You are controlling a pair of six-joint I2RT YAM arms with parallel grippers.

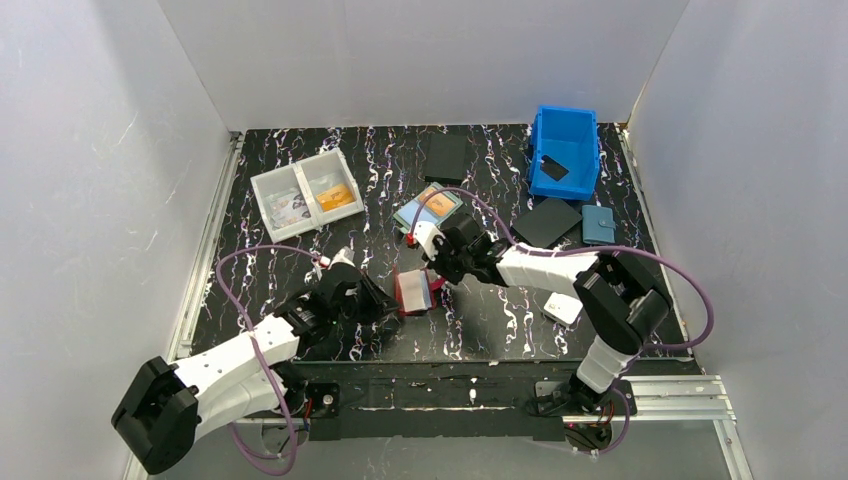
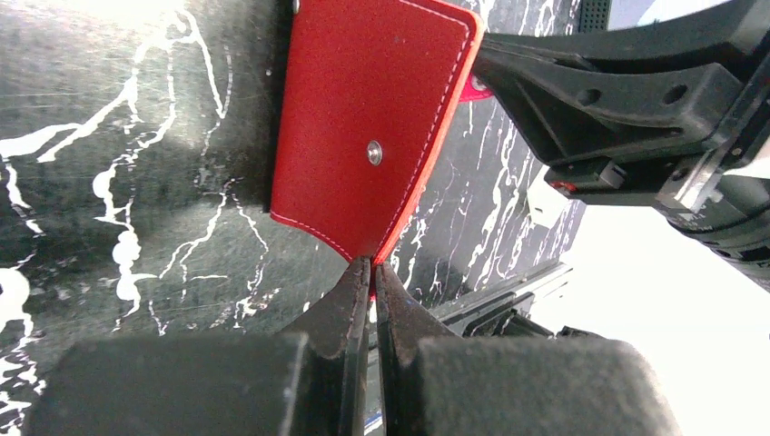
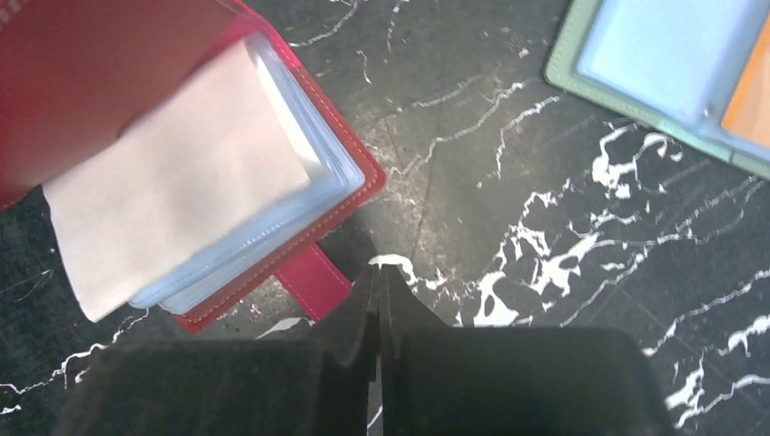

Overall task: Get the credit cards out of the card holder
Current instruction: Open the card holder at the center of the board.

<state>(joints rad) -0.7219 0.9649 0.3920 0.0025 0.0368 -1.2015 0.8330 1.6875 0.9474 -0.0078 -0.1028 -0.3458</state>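
I've got the left hand (image 2: 371,270) clenched on the bottom corner of the card holder (image 2: 363,127), its red cover tilted up off the bench (image 2: 136,182). The holder sits mid-bench, opened, between my two arms. My right hand (image 3: 378,275) is pinched closed on nothing, tips low over the bench just beside the snap tab (image 3: 313,280). A pale card (image 3: 172,204) pokes out of the light-blue sleeves, partly under the cover. A teal case (image 3: 636,82) with an orange card lies near, not touching.
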